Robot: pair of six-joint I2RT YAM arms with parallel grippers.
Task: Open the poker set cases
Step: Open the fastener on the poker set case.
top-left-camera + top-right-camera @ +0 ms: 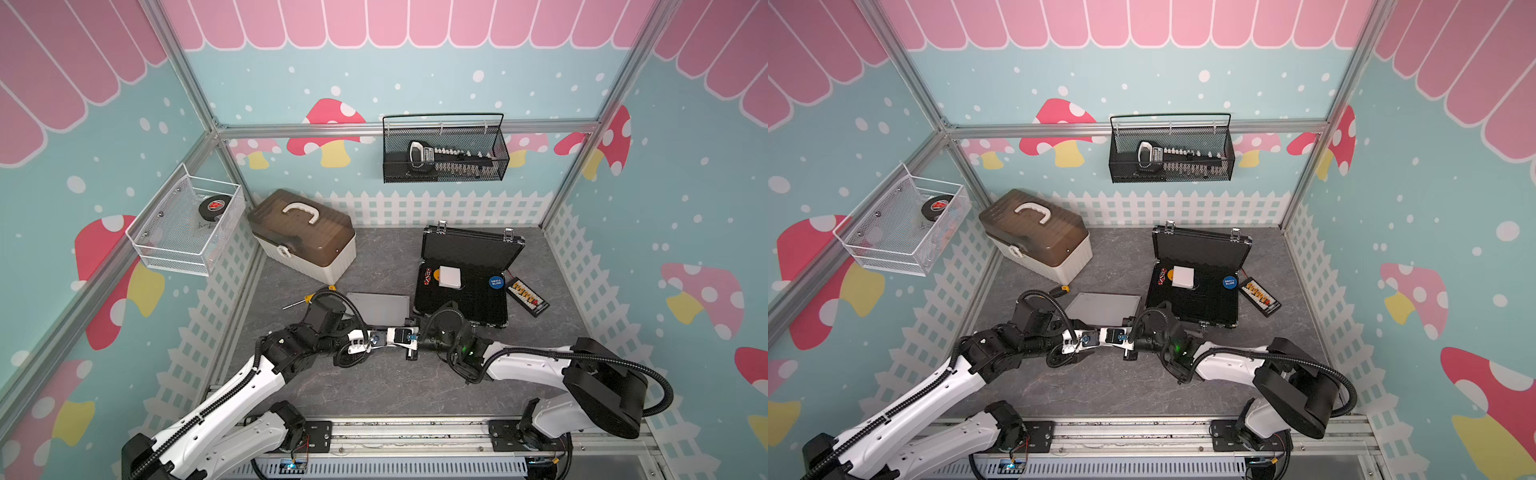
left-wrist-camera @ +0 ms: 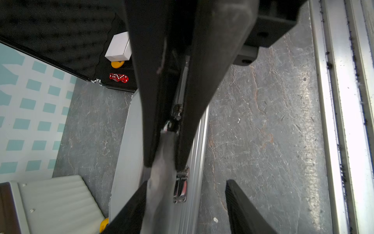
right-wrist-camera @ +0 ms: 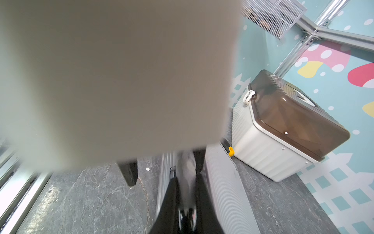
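Pinching the handle [image 3: 185, 162] of the closed silver case [image 1: 376, 307] tight with the right gripper [image 3: 186, 182], on the mid-table near edge running crosswise before both arms. Straddling the latch [image 2: 180, 188] alongside with the left gripper [image 2: 186, 182], half spread, empty. Leaving the black case [image 1: 471, 251] beside it alone: already open, holding white box [image 1: 450, 276], red dice [image 1: 427, 276], blue disc [image 1: 495, 282].

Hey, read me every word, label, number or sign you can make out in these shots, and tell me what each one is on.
"SMALL BLIND": on the blue round chip in the open black case.
Too small to read: the red logo on the black disc in the white wire basket.
Too small to read: the label on the tool in the black mesh basket.
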